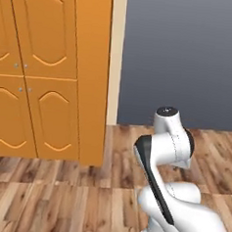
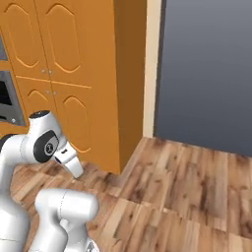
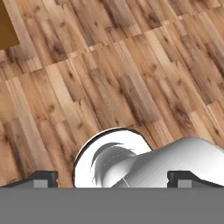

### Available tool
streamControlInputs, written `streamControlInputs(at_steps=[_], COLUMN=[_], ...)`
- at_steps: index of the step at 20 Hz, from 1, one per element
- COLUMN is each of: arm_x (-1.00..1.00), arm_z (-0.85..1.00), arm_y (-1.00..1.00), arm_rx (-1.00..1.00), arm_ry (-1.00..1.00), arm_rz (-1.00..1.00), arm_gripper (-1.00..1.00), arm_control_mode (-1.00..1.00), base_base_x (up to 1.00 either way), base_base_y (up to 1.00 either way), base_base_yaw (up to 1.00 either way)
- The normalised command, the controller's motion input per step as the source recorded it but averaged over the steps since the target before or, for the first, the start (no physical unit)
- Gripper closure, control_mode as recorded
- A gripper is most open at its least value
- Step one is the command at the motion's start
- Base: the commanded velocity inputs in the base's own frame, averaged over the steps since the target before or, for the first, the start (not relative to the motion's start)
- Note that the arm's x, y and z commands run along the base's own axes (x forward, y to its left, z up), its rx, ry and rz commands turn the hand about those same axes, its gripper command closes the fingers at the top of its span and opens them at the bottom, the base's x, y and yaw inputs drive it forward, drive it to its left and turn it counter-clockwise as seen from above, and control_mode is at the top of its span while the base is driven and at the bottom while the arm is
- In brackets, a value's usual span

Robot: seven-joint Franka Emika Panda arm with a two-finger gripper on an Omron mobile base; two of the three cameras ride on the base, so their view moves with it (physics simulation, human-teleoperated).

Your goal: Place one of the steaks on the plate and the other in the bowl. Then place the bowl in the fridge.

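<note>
fingers (image 3: 112, 177) spread wide, holding nothing | we look down at wood floor (image 3: 109, 78) | orange cupboard (image 1: 47, 69) ahead-left | no steak, plate, bowl near us; bearing unknown

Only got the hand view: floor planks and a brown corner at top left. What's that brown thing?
Observer: A tall orange cabinet with panelled doors, standing on the wood floor.
Operator: What's next to it?
Observer: In the left base view, a pale trim strip to its right, then a plain grey wall.
Operator: And on the other side?
Observer: The right base view has a dark appliance in a grey frame at its left edge, set among the cabinet fronts. I can't tell what kind.
</note>
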Motion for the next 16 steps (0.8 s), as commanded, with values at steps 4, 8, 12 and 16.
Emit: streamControlInputs(at_steps=[4, 8, 12, 16], arm_x=[0.0, 0.0, 0.0, 0.0], arm_z=[0.0, 0.0, 0.0, 0.0], arm_y=[0.0, 0.0, 0.0, 0.0], arm_rx=[0.0, 0.0, 0.0, 0.0], arm_ry=[0.0, 0.0, 0.0, 0.0], arm_rz=[0.0, 0.0, 0.0, 0.0], arm_gripper=[-1.0, -1.0, -1.0, -1.0], arm_control_mode=[1.0, 1.0, 1.0, 1.0], base_base_x=[1.0, 1.0, 1.0, 1.0], base_base_y=[0.3, 0.19, 0.22, 0.01], base_base_yaw=[0.66, 0.63, 0.62, 0.61])
